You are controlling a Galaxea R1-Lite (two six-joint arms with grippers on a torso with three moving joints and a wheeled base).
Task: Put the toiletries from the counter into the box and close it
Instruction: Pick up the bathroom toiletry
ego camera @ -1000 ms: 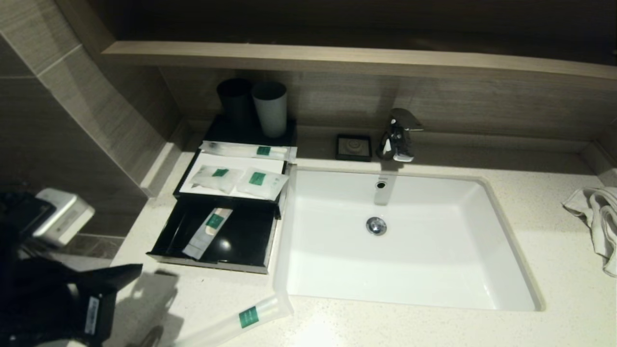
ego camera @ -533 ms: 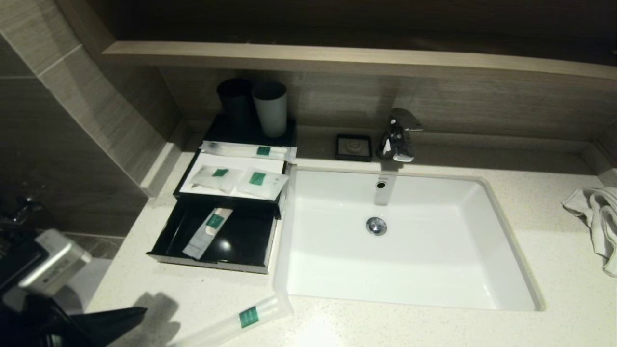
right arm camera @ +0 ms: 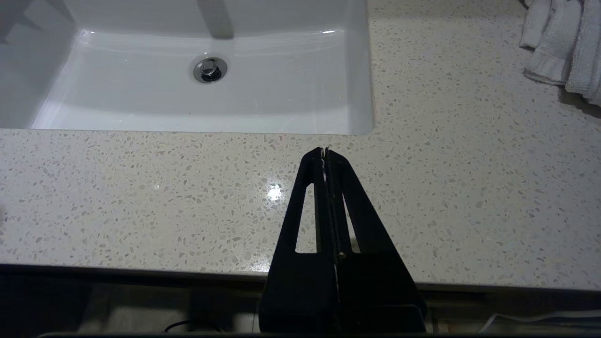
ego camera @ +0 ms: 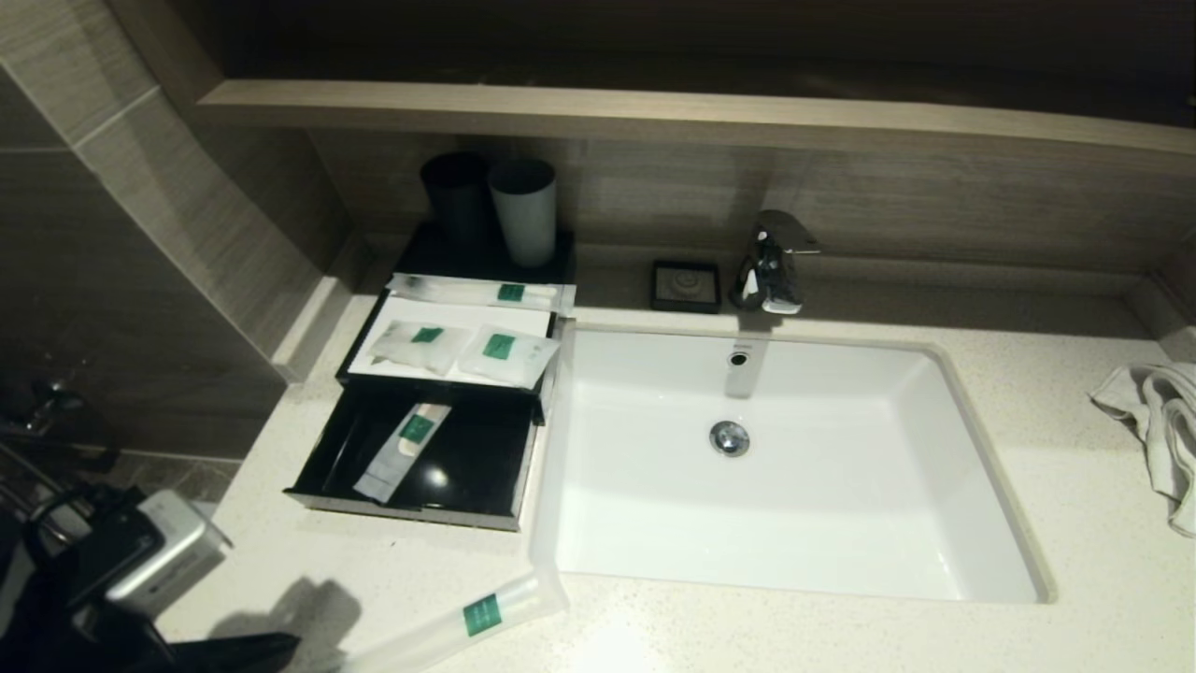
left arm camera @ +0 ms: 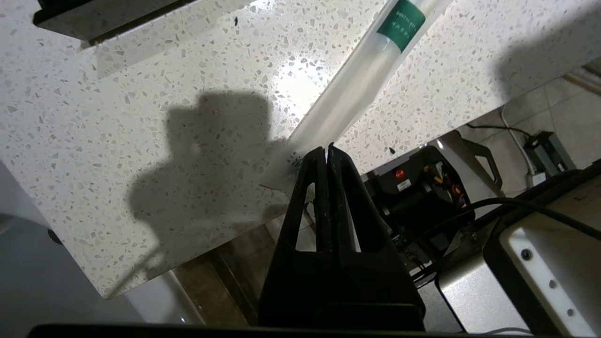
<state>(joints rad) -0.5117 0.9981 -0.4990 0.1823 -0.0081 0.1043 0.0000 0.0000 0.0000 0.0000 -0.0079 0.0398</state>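
Note:
The black box [ego camera: 360,341] stands left of the sink, its front drawer [ego camera: 467,467] pulled open. One slim packet [ego camera: 402,451] lies in the drawer. Two small pouches [ego camera: 416,344] [ego camera: 505,350] rest on the white top panel, and a long packet [ego camera: 481,293] lies behind them. Another long frosted packet [ego camera: 458,624] lies on the counter [ego camera: 1074,486] at the front; it also shows in the left wrist view [left arm camera: 357,80]. My left gripper [ego camera: 285,643] [left arm camera: 327,149] is shut and empty, its tips just short of that packet's near end. My right gripper [right arm camera: 324,151] is shut over the counter's front edge.
A white sink basin [ego camera: 841,523] with a chrome faucet [ego camera: 771,262] fills the middle. Black and grey tumblers [ego camera: 458,196] [ego camera: 523,210] stand behind the box. A small black dish [ego camera: 687,285] sits by the faucet. A white towel [ego camera: 1159,430] lies at the right. The wood ledge [ego camera: 654,112] runs above.
My left arm has dropped lower and drawn back toward the counter's front left corner, its tip now near the end of the loose long packet. Nothing else has moved.

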